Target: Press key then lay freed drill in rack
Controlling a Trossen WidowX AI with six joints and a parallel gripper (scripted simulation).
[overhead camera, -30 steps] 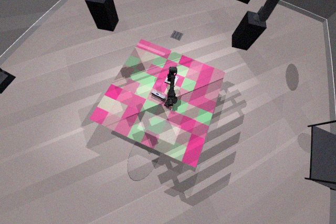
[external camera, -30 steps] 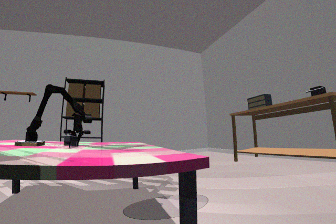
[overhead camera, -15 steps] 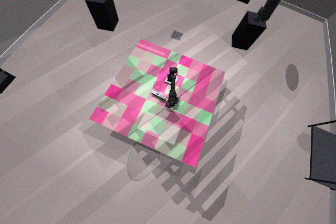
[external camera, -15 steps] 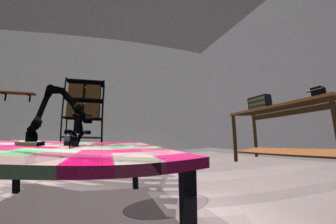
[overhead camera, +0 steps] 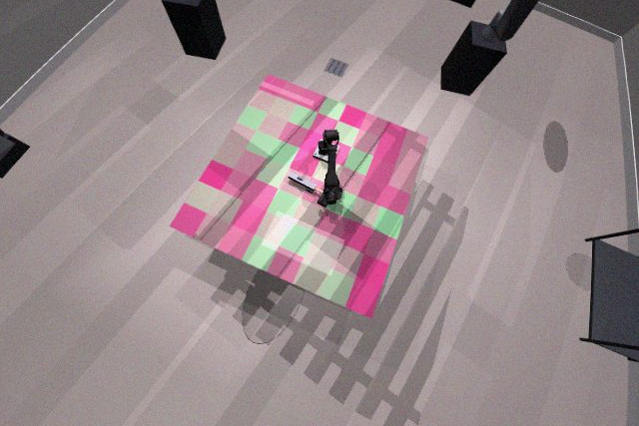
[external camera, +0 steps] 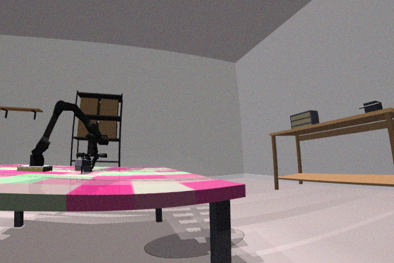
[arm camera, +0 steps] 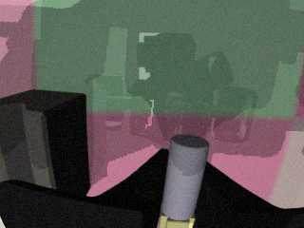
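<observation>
While my gripper grips the drill clear of the dark block, I judge extraction done; laying it in the rack on the table remains.

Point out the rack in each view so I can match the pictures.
Top: the rack lies mid-table, just left of the arm.
Exterior: low flat slab at far left, below the arm's base.
Wrist: not in it.
Shared landmark: the pink-and-green table top.
</observation>
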